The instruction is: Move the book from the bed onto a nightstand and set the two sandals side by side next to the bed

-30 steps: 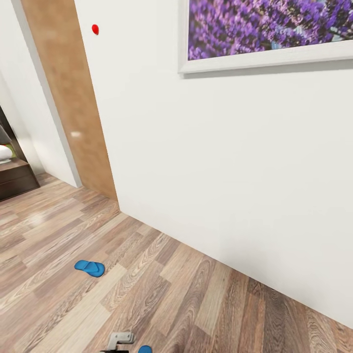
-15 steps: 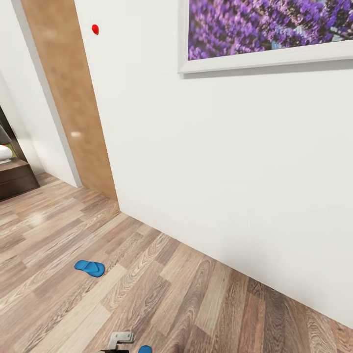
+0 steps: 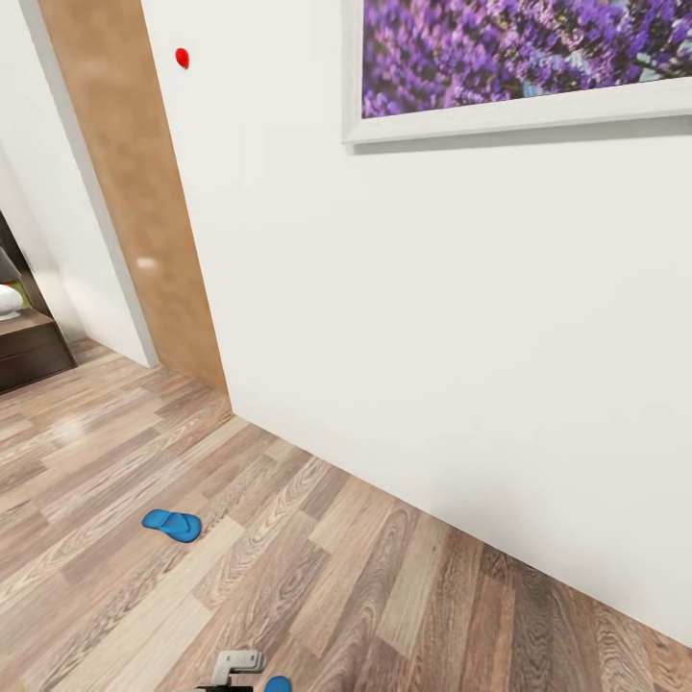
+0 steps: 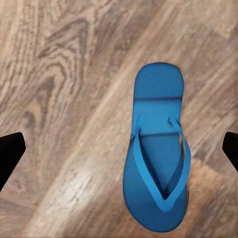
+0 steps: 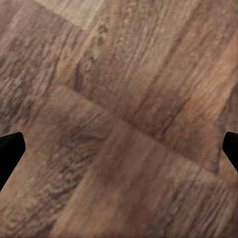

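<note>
One blue sandal point(image 3: 171, 525) lies on the wood floor at the lower left of the head view. A second blue sandal point(image 3: 279, 684) peeks in at the bottom edge, beside a grey part of my arm point(image 3: 236, 663). In the left wrist view this sandal point(image 4: 156, 158) lies flat below my open left gripper point(image 4: 119, 151), sole down, closer to one black fingertip point(image 4: 231, 148) than the other. My right gripper point(image 5: 119, 148) is open over bare floor planks. The book and the bed are out of view.
A white wall point(image 3: 432, 317) with a framed purple flower picture point(image 3: 519, 58) runs close on the right. A wooden door point(image 3: 135, 192) stands at the left. A dark wooden cabinet point(image 3: 29, 346) shows at the far left edge; I cannot tell whether it is a nightstand.
The whole head view has shifted slightly to the left, so the camera has turned a little. The sandals and grippers keep their places.
</note>
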`<state>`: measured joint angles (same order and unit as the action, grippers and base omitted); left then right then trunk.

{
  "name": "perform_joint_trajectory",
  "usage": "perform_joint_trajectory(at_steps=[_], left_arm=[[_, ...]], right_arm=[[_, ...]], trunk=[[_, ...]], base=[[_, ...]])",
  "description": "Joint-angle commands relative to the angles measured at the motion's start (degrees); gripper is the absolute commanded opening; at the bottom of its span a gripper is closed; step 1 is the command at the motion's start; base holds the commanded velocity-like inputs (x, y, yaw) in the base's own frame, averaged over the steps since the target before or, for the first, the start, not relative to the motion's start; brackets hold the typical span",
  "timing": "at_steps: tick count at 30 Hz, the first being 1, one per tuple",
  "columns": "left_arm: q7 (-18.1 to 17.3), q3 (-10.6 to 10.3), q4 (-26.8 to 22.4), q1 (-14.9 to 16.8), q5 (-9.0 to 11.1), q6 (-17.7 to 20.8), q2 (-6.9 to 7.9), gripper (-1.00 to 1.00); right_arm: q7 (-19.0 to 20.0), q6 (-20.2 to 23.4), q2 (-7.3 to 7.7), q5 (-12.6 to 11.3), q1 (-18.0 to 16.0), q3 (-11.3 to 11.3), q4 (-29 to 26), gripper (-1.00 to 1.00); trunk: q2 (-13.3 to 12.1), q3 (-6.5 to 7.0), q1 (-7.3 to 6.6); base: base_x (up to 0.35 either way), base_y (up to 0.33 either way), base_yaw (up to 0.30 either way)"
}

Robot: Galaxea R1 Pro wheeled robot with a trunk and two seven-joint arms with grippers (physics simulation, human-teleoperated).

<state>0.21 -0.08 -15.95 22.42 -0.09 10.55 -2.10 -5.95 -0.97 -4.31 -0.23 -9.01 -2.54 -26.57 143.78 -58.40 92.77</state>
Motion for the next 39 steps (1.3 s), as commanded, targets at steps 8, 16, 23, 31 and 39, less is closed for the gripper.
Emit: perform_joint_trajectory(at_steps=[8,16,23,31,39], left_arm=[[-0.2,0.0,-0.1,0.0,0.0,0.3,-0.05,1.00],[-0.3,0.0,-0.1,0.0,0.0,0.3,-0.02,1.00],[-0.3,0.0,-0.1,0.0,0.0,0.3,-0.01,1.00],[-0.3,0.0,-0.1,0.0,0.0,0.3,-0.07,1.00],[-0.4,0.0,-0.1,0.0,0.0,0.3,-0.06,1.00]], right_arm=[[-0.4,-0.1,0.01,0.0,0.0,-0.3,0.0,1.00],[-0.3,-0.1,0.01,0.0,0.0,-0.3,0.0,1.00],[-0.3,-0.1,0.01,0.0,0.0,-0.3,0.1,1.00],[-0.3,-0.1,0.01,0.0,0.0,-0.3,0.1,1.00],[-0.3,-0.1,0.01,0.0,0.0,-0.3,0.1,1.00]], trunk=[[0.0,-0.05,-0.01],[0.0,-0.05,-0.01],[0.0,-0.05,-0.01],[0.0,-0.05,-0.01],[0.0,-0.05,-0.01]], base=[[-0.002,-0.015,0.000],[0.000,-0.004,0.000],[0.000,-0.001,0.000],[0.000,-0.063,0.000],[0.000,-0.051,0.000]])
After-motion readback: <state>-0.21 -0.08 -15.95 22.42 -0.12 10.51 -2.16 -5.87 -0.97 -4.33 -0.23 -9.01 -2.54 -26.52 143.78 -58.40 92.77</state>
